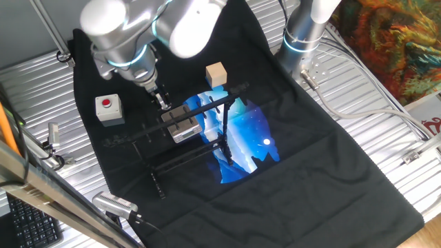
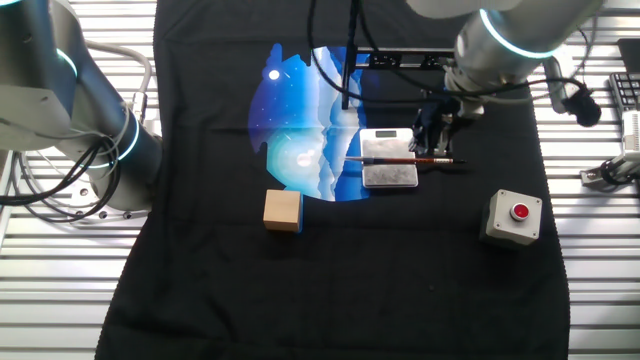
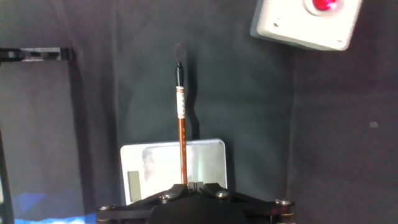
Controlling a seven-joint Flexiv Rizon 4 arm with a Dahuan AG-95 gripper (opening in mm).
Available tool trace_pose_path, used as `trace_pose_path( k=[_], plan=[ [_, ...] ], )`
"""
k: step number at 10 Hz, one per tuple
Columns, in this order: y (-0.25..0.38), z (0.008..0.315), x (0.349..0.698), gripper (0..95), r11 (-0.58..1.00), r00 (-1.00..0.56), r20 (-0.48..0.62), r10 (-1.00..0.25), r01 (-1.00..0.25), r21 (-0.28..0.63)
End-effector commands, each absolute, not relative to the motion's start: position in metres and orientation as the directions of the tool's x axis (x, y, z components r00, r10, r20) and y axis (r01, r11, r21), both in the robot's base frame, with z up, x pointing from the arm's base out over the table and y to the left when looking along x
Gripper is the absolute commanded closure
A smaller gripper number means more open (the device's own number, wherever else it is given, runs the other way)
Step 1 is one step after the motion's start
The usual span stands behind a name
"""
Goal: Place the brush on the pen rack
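No words, brands or numbers can be read anywhere in these views. The brush (image 3: 182,124) has a pale band with faint marks along its shaft, too small to make out. At the surface's edge a white sheet (image 1: 431,117) bears a red mark, cut off and illegible

A reddish-brown brush (image 3: 182,134) is lying across the shiny grey digital scale (image 3: 205,163), its dark tip extending onto black cloth (image 3: 249,106), a red-buttoned box (image 3: 306,23) sitting beyond.
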State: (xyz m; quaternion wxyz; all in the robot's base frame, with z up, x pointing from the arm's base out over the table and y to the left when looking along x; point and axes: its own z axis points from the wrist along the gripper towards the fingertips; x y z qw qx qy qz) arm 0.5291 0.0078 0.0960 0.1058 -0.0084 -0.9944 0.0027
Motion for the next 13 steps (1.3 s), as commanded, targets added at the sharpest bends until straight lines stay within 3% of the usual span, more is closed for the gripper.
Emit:
trace_pose_path(
  k=[1, 13],
  plan=[
    [0.008, 0.093, 0.527, 95.0, 1.0, -0.978, 0.21, 0.017, 0.015, -0.009],
    [0.011, 0.063, 0.544, 95.0, 1.0, -0.975, 0.22, 0.002, 0.002, 0.001]
  ],
)
